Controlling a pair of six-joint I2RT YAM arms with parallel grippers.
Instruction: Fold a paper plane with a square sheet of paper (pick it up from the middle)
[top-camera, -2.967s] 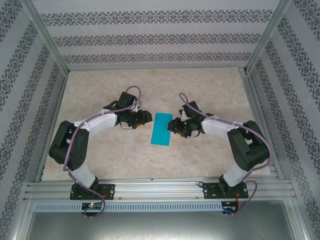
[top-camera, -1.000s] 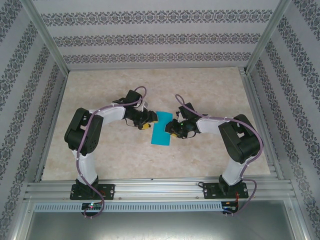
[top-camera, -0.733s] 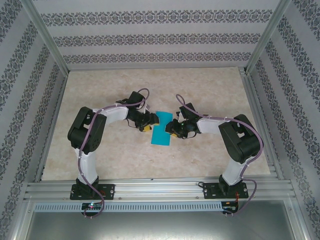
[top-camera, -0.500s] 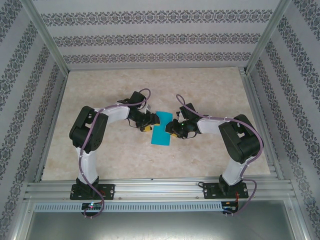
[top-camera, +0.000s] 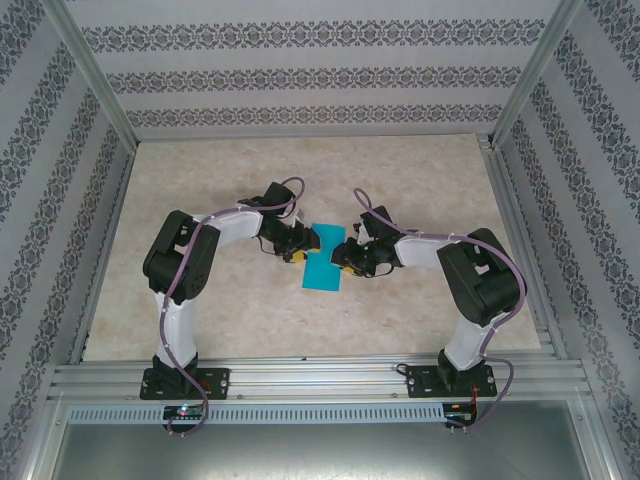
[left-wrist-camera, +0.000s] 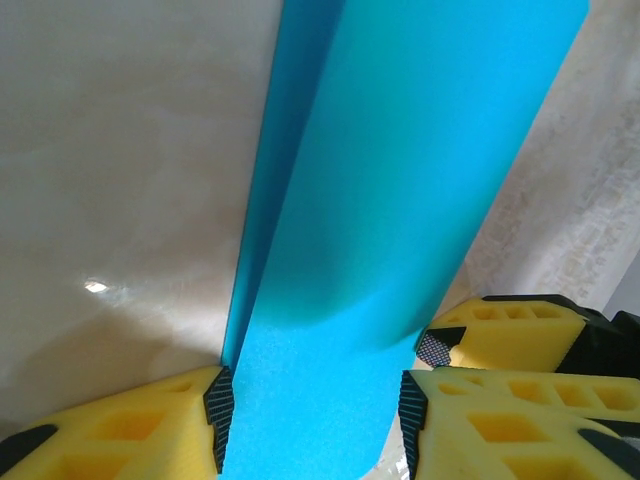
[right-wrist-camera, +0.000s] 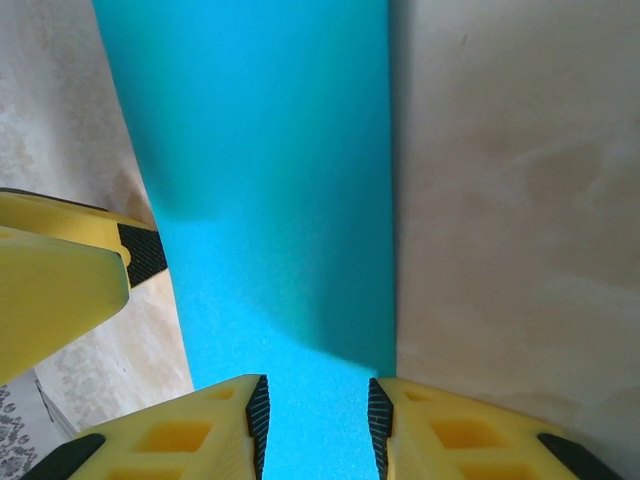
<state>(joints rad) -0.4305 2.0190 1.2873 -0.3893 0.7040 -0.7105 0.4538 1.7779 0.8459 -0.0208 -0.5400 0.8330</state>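
Note:
The square sheet of paper (top-camera: 322, 264) lies on the table as a turquoise strip, folded over on itself, with a lower layer peeking out along one long edge (left-wrist-camera: 262, 200). My left gripper (top-camera: 298, 249) is low at its upper left edge. In the left wrist view this gripper (left-wrist-camera: 315, 420) has its jaws apart and the strip (left-wrist-camera: 400, 180) runs through the gap, nearly as wide as the gap. My right gripper (top-camera: 346, 257) is at the strip's right edge. Its jaws (right-wrist-camera: 318, 425) stand apart over the paper (right-wrist-camera: 270, 150), which is wider than their gap.
The beige marbled tabletop (top-camera: 400, 180) is bare around the strip. Patterned walls and metal posts close in three sides, and an aluminium rail (top-camera: 320, 378) runs along the near edge. The two grippers' yellow fingers (left-wrist-camera: 500, 330) are close together across the paper.
My left gripper has slid right to the strip's left edge, and its jaws have narrowed a little. The right gripper and the paper have hardly moved.

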